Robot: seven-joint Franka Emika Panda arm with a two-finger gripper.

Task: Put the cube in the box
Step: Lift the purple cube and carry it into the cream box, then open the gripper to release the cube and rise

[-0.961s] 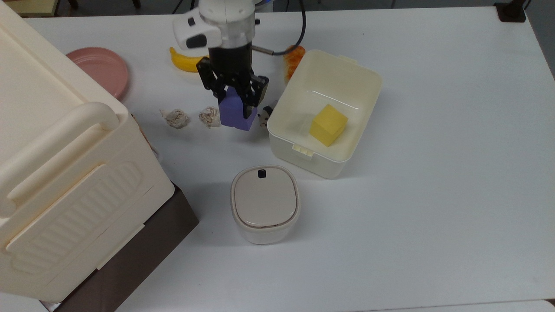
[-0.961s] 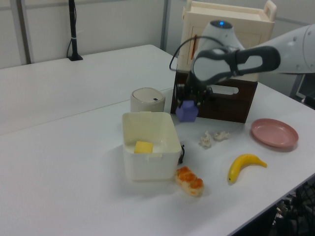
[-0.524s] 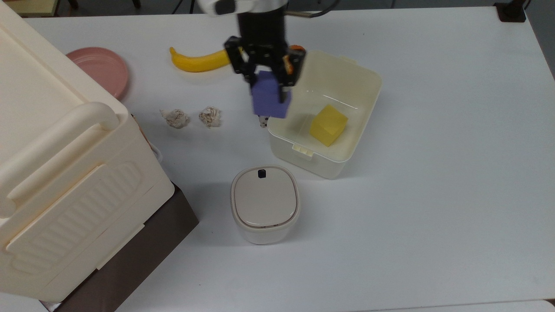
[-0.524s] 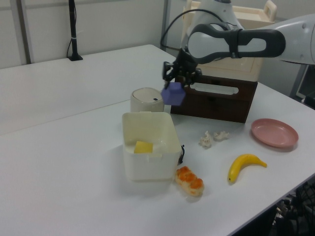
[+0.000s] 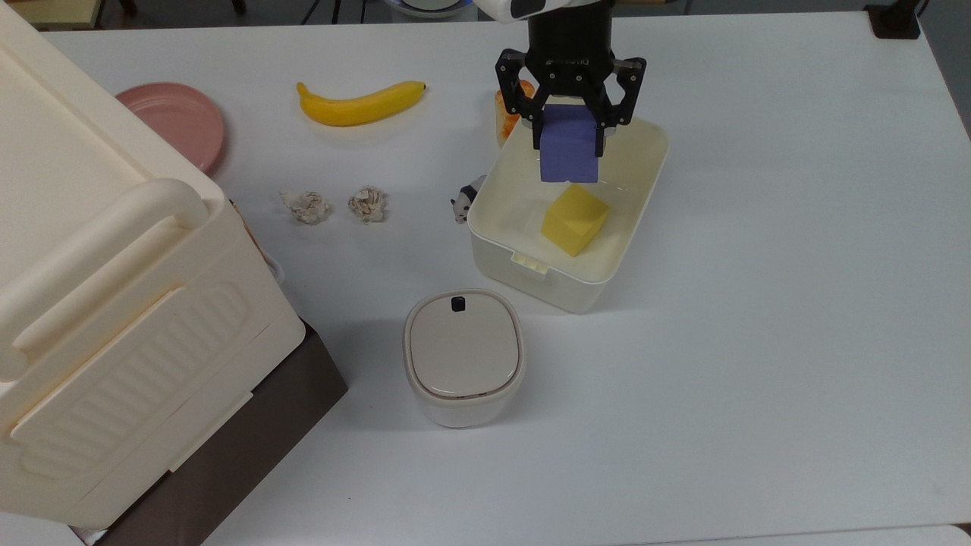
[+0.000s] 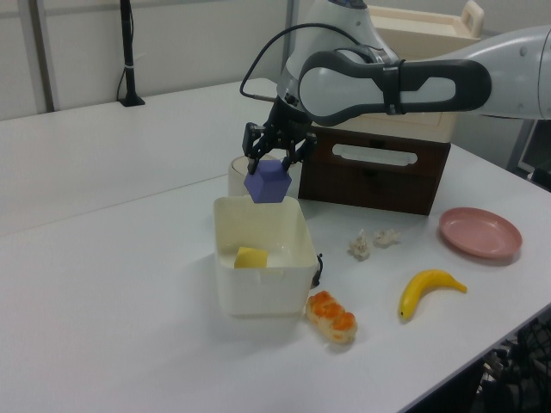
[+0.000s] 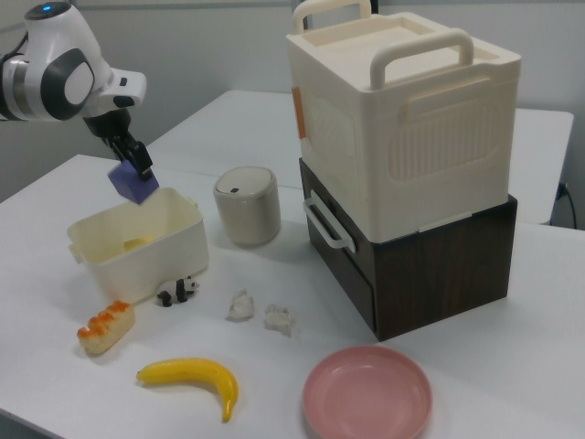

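1. While it hangs in the air, the cube (image 5: 569, 153) looks soft and light, like foam; its flat sides are good to pinch.
2. Squeezing those sides, the gripper (image 5: 570, 130) holds it.
3. Right below sits the box (image 5: 642, 187), with a yellow cube (image 5: 574, 219) inside.

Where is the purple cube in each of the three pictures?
Top view: the purple cube hangs in the gripper over the far end of the white box.
Left view: the cube is above the box's back rim.
Right view: the cube is upper left, above the box.
Shared landmark: the yellow cube inside the box.
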